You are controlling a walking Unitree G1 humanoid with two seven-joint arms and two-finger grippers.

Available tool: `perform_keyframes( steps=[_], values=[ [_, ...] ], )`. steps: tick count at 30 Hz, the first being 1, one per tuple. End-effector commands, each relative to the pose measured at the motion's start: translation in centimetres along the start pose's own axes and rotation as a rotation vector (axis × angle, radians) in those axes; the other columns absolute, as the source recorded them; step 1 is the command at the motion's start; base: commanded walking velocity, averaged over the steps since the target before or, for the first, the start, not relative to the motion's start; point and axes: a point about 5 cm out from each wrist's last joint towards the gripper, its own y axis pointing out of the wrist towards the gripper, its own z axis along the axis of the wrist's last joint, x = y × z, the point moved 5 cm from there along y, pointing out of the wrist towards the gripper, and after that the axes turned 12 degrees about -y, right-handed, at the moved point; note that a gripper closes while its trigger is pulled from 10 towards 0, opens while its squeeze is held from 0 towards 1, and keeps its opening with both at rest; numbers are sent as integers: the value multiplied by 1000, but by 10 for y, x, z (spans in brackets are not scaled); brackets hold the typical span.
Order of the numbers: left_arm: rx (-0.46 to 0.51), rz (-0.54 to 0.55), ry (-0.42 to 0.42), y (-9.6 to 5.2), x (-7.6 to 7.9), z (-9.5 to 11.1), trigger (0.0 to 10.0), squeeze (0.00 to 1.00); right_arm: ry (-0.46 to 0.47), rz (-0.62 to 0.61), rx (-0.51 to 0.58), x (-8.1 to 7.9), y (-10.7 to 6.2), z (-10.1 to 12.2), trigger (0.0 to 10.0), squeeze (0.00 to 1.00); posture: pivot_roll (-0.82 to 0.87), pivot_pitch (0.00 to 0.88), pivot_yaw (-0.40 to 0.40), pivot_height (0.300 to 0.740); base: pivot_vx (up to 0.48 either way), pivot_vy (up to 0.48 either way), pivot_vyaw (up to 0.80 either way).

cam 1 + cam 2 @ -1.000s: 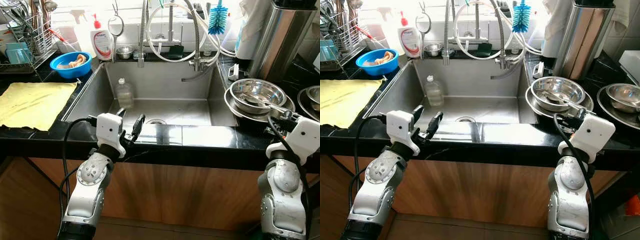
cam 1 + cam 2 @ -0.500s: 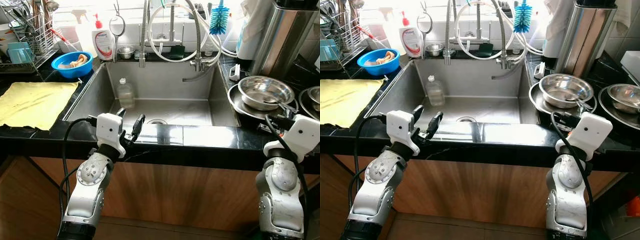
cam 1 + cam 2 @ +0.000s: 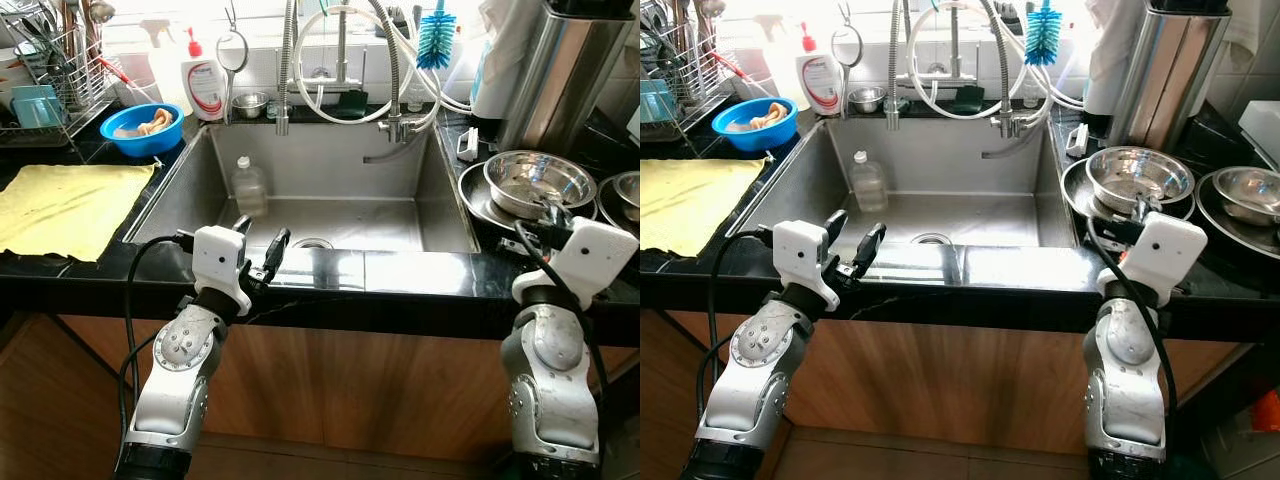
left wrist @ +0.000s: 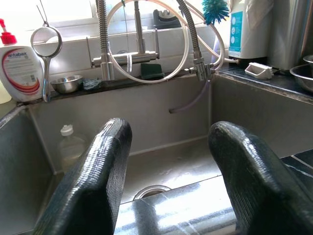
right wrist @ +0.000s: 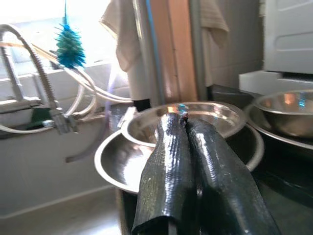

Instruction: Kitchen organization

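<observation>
A small steel bowl (image 3: 535, 180) rests in a wider steel bowl (image 3: 478, 205) on the black counter right of the sink. My right gripper (image 3: 548, 215) is shut on the handle of a utensil that reaches into the small bowl. The right wrist view has the two fingers (image 5: 168, 147) pressed together over the small bowl, with the wider bowl (image 5: 117, 161) underneath. My left gripper (image 3: 263, 232) is open with nothing in it, over the counter's front edge before the sink (image 3: 330, 160).
A plastic bottle (image 3: 248, 185) stands in the sink's left corner. To the left are a yellow cloth (image 3: 65, 205), a blue bowl (image 3: 142, 128) and a dish rack (image 3: 50, 70). Another steel bowl (image 3: 625, 190) and a tall steel canister (image 3: 565, 70) crowd the right.
The small steel bowl is still in the wider one, both have shifted a little to the right, and the right arm has shifted left. The left arm has stayed still.
</observation>
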Motion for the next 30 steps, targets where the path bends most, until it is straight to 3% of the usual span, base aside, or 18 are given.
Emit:
perform_keyframes(
  steps=[1, 10, 16, 18, 20, 22, 23, 30],
  values=[
    [-10, 3, 14, 2, -3, 0, 10000, 0, 19, 34, 52, -8, 3, 15, 10000, 0, -21, 0, 53, 740, 0, 0, 0],
    [-6, 4, 8, 4, -2, -1, 10000, 0, 38, 82, 128, -17, 8, 39, 10000, 0, -25, 0, 50, 740, 0, 0, 0],
    [-4, 13, 7, 3, -3, -1, 10000, 0, 45, 243, 175, -41, 8, 52, 10000, 0, -26, 0, 44, 740, 0, 0, 0],
    [-4, 15, 7, 4, -3, -1, 10000, 0, 99, 345, 156, -55, 6, 51, 10000, 0, -27, 0, 45, 740, 0, 0, 0],
    [-4, 16, 6, 4, -3, -1, 10000, 0, 10, 413, 184, -67, 3, 53, 10000, 0, -33, 0, 46, 740, 0, 0, 0],
    [-4, 17, 5, 4, -3, -1, 10000, 0, -85, 534, 205, -86, -5, 50, 10000, 0, -36, 0, 47, 740, 0, 0, 0],
    [-4, 17, 3, 5, -2, -2, 10000, 0, -101, 599, 156, -97, -7, 37, 10000, 0, -36, 0, 46, 740, 0, 0, 0],
    [-4, 16, 2, 7, -1, -3, 10000, 0, -135, 720, 57, -111, -6, 9, 10000, 0, -34, 0, 44, 740, 0, 0, 0]
  ],
)
